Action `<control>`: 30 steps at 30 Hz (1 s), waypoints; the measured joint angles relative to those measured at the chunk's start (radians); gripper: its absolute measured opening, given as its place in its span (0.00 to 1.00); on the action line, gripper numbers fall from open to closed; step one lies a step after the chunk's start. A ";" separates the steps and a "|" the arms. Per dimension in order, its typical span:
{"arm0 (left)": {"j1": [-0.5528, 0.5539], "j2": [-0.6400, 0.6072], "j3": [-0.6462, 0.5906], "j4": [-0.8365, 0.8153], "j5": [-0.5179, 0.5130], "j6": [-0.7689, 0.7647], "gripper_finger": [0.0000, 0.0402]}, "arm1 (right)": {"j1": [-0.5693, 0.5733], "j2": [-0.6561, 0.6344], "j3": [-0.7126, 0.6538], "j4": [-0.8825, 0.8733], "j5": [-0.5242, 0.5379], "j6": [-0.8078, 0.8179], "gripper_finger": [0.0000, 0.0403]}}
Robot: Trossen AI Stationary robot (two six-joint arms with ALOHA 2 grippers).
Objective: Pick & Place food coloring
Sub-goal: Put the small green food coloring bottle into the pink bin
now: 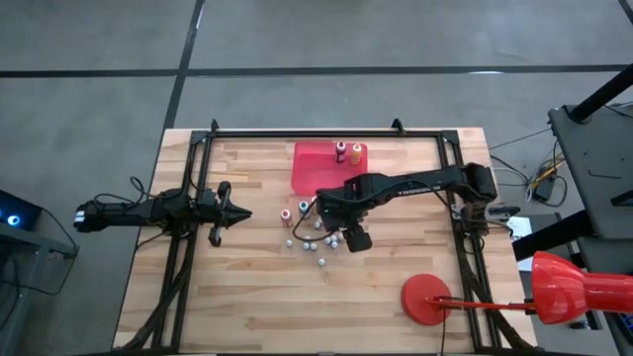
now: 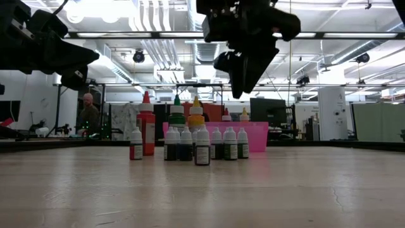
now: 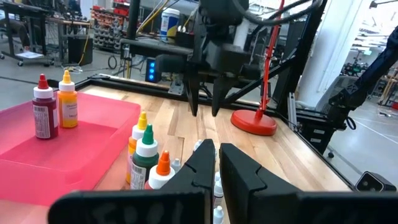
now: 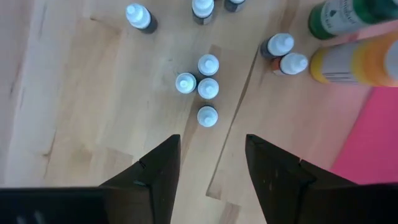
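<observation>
Tiny food coloring bottles (image 4: 208, 87) with pale caps, dark, red, green and orange bodies, clustered mid-table beside red tray (image 1: 309, 168), right gripper (image 4: 210, 163) hovered above, fingers spread, empty, left gripper (image 3: 217, 165) nearly clenched, waited aside

— What's the work surface?

— A pale plank table (image 1: 247, 307), with a black metal frame (image 1: 297, 131) running along its far edge and down both sides.

— Anything at twelve o'clock?

— A flat red tray (image 1: 312, 168), just inside the frame's far bar.

— And toward five o'clock?

— A round red base (image 1: 425, 297) lying flat on the wood, with a thin red pole leading off the table to a red cone (image 1: 569, 287).

— Beyond the table?

— Grey floor. At nine o'clock, a dark box with a blue light (image 1: 12, 220). Far back in the room, a person (image 2: 88, 114) stands among racks.
</observation>
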 joint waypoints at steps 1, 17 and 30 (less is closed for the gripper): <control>0.000 0.000 0.000 0.000 0.000 0.000 0.00 | 0.001 0.008 0.000 0.001 0.000 0.000 0.42; 0.000 0.000 0.000 0.000 0.000 0.000 0.00 | 0.006 0.062 -0.029 0.041 0.005 0.047 0.45; 0.000 0.000 0.000 0.000 0.000 0.000 0.00 | 0.006 0.062 -0.100 0.133 0.005 0.087 0.46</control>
